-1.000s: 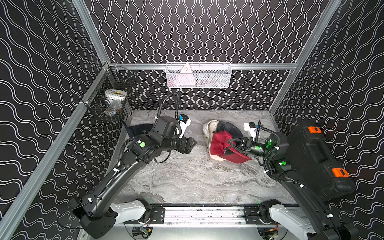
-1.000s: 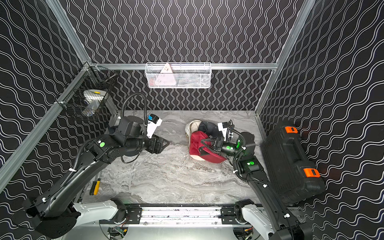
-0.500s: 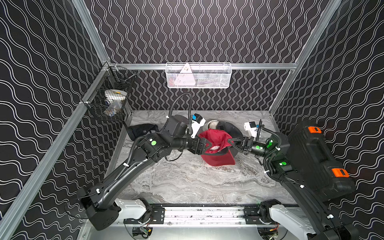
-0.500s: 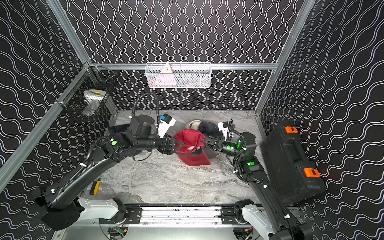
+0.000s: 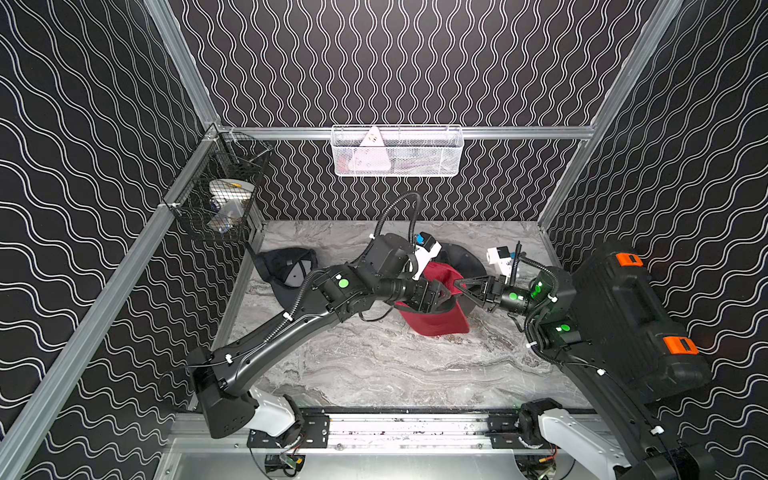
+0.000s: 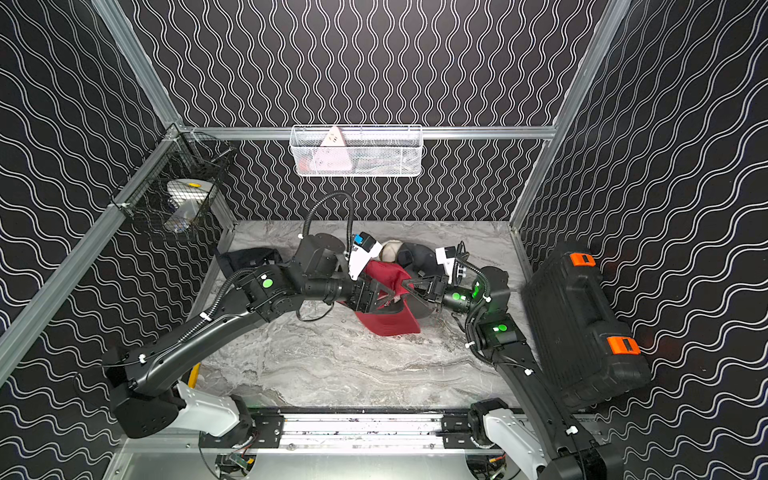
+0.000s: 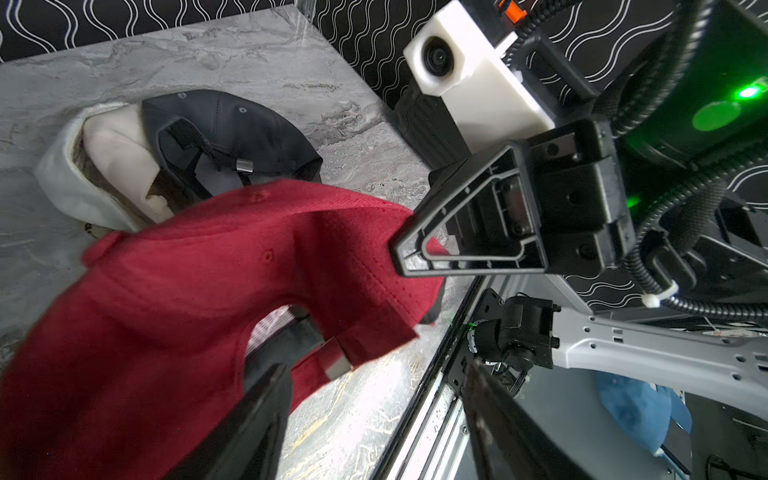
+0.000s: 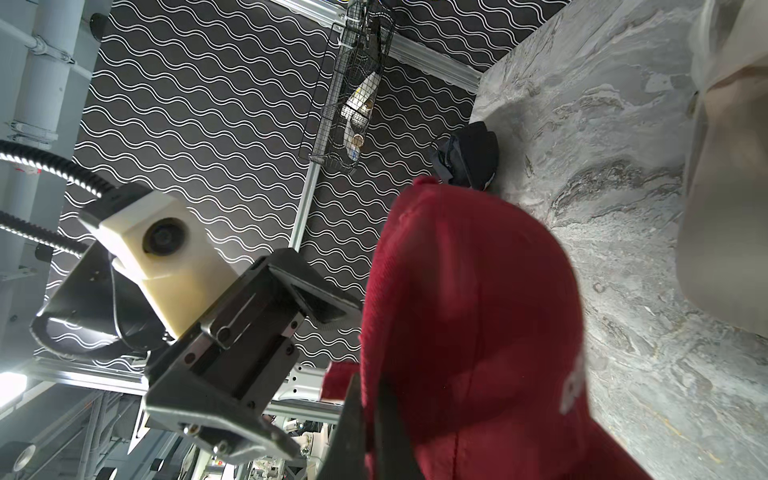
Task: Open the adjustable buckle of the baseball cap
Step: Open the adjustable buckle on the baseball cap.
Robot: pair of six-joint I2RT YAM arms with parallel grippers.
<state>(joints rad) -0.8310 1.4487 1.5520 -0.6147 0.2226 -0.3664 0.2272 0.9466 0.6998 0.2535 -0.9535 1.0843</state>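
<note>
Holding the red cap up so the buckle can be reached

The right claw (image 5: pixel 461 286) comes in from 3 o'clock and is pressed together, pinching the back edge of the red cap (image 5: pixel 436 326). That lifts the back of the cap off the tabletop (image 5: pixel 374 365), a bit past the middle toward 3 o'clock, with the brim pointing down toward 6 o'clock. I think it is held this way so the back strap faces the other arm. The left claw (image 5: pixel 444 295) reaches in from 9 o'clock with its fingers spread wide. In the left wrist view the little silver buckle (image 7: pixel 338 366) sits between those fingers, not gripped. The buckle looks shut. A hard tug there might pull the cap out of the pinch.
</note>
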